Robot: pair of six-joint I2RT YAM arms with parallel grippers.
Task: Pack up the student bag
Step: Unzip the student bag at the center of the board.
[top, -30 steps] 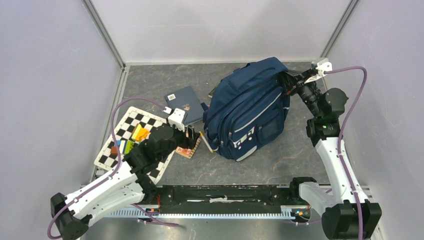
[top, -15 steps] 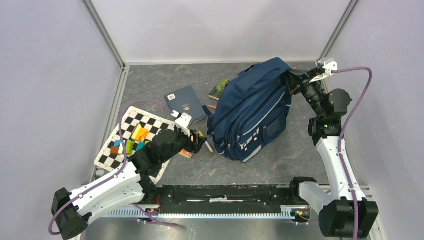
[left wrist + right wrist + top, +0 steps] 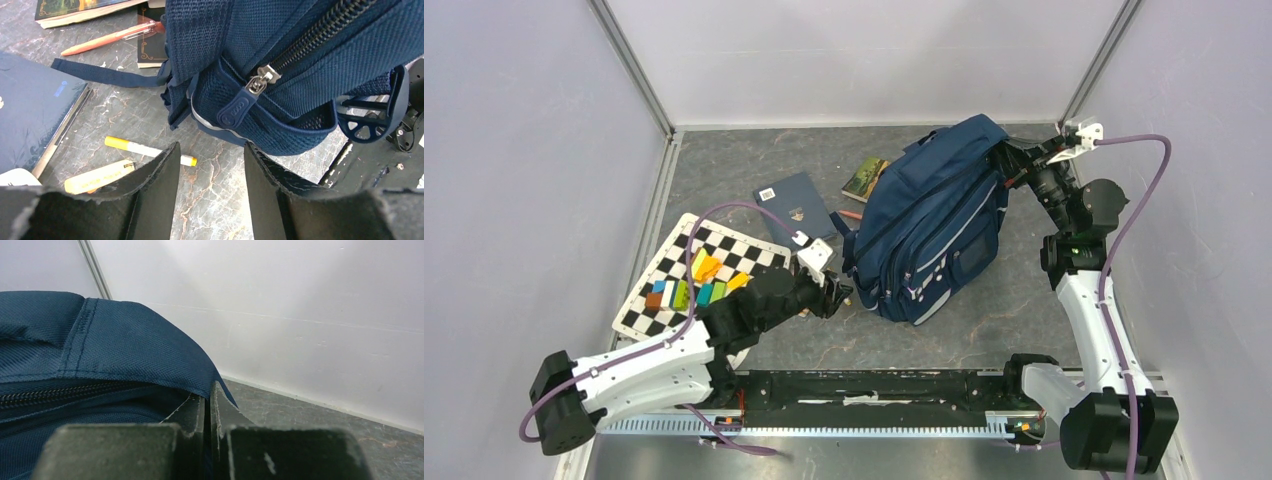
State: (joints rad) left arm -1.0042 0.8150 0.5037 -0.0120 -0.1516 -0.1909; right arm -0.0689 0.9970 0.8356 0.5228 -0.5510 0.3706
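The navy student bag stands tilted at centre right of the table. My right gripper is at its top right corner, shut on a fold of the bag's fabric; the right wrist view shows the cloth edge pinched between the jaws. My left gripper hovers low at the bag's lower left corner. It is open, with bare table between its fingers. Just beyond its tips are the bag's mesh side pocket and a zipper pull.
A yellow-and-white marker and a pale yellow tag lie by the left finger. An orange pen, a navy notebook and a green book lie left of the bag. A checkerboard carries coloured blocks.
My left arm has swung right from the checkerboard to the bag's lower corner, and its jaws have narrowed. The right gripper has kept hold of the bag's top, with the bag still tilted.
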